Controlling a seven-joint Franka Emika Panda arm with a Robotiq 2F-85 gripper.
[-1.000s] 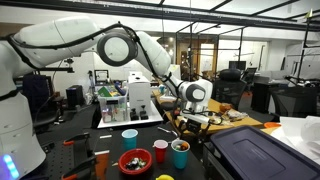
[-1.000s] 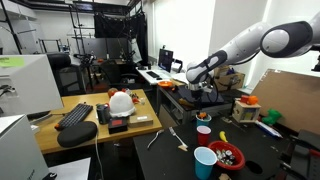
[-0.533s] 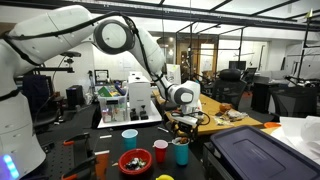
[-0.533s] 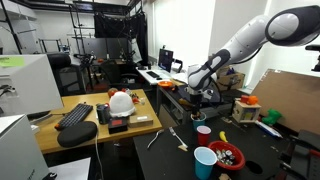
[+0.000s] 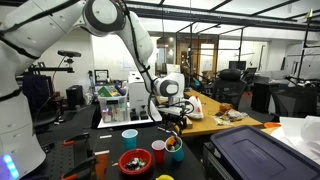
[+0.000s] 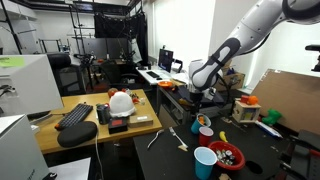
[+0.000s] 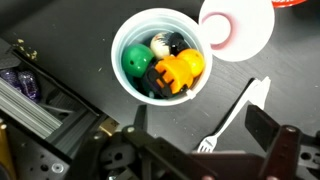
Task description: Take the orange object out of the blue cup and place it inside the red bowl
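The blue cup (image 7: 135, 85) sits under my wrist and holds the orange object (image 7: 178, 70), a green ball and a black-and-white piece. In an exterior view the blue cup (image 5: 177, 154) stands right of the small red cup (image 5: 159, 151). The red bowl (image 5: 124, 163) lies further left, with small bits in it; it also shows in the other exterior view (image 6: 236, 160). My gripper (image 7: 200, 122) is open and empty, just above the blue cup in both exterior views (image 5: 173, 125) (image 6: 200, 115).
A white plastic fork (image 7: 235, 112) lies on the dark table beside the blue cup. The red cup (image 7: 236, 25) stands close to it. A pale light-blue cup (image 5: 130, 137) stands behind the bowl. A large dark bin (image 5: 255, 150) is to the right.
The arm has swung in over the cups and risen a little, so the gripper now hangs just above the blue cup. The blue cup has shifted; the other cups and bowl have not moved.
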